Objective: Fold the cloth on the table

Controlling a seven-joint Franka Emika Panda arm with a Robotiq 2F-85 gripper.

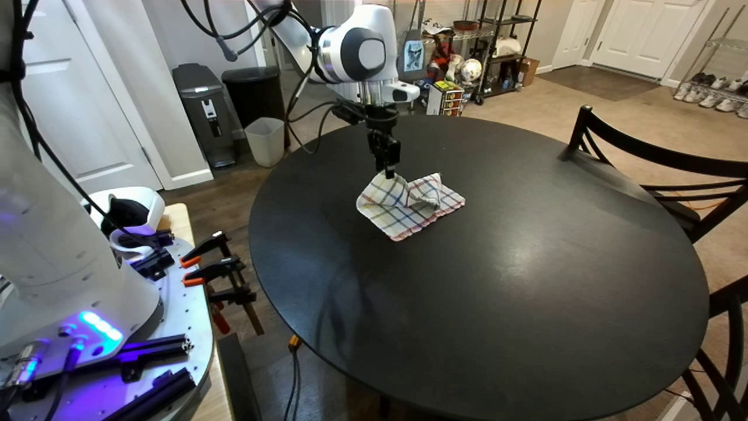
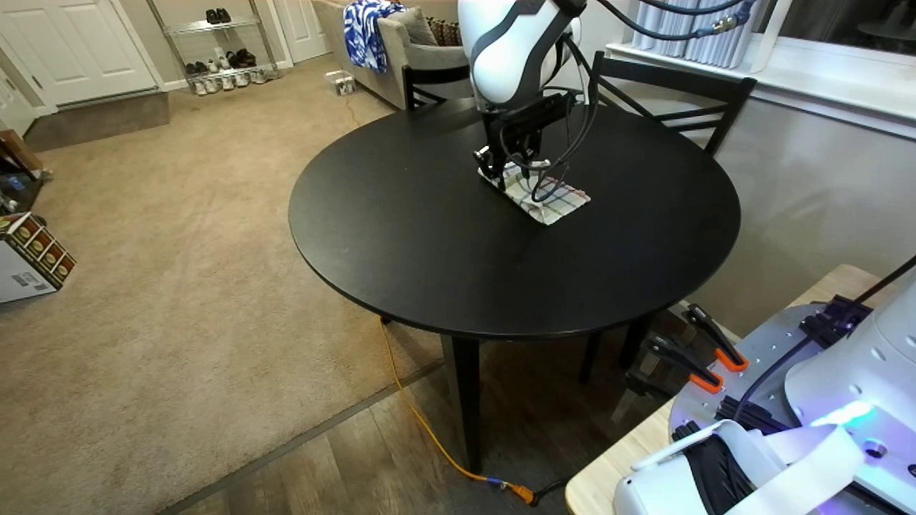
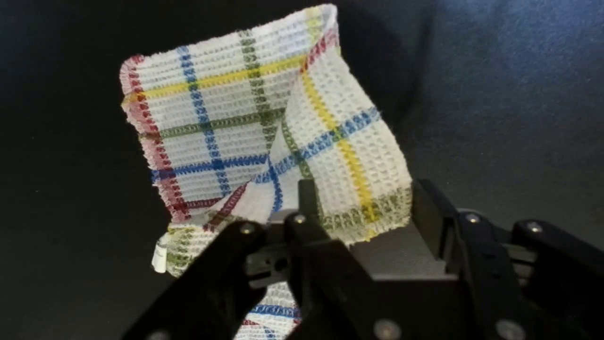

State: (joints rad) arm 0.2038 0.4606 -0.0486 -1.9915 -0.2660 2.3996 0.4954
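Note:
The white plaid cloth lies on the round black table and shows in both exterior views (image 1: 400, 216) (image 2: 554, 207). The table's dark top shows there too (image 1: 497, 304) (image 2: 429, 257). In the wrist view the cloth (image 3: 226, 137) is creased, with one part turned over and a flap raised toward the jaws. My gripper (image 3: 365, 203) is open, and an edge of the flap lies between its two fingers. In both exterior views the gripper (image 1: 390, 171) (image 2: 501, 175) points down at one edge of the cloth. The gripper hides part of the cloth in the wrist view.
Black chairs (image 1: 660, 158) (image 2: 673, 86) stand at the table's edge. The robot base (image 1: 76, 280) is on a separate wooden stand beside the table, with clamps (image 1: 216, 269) at its edge. Cables (image 2: 587, 121) hang from the arm near the gripper.

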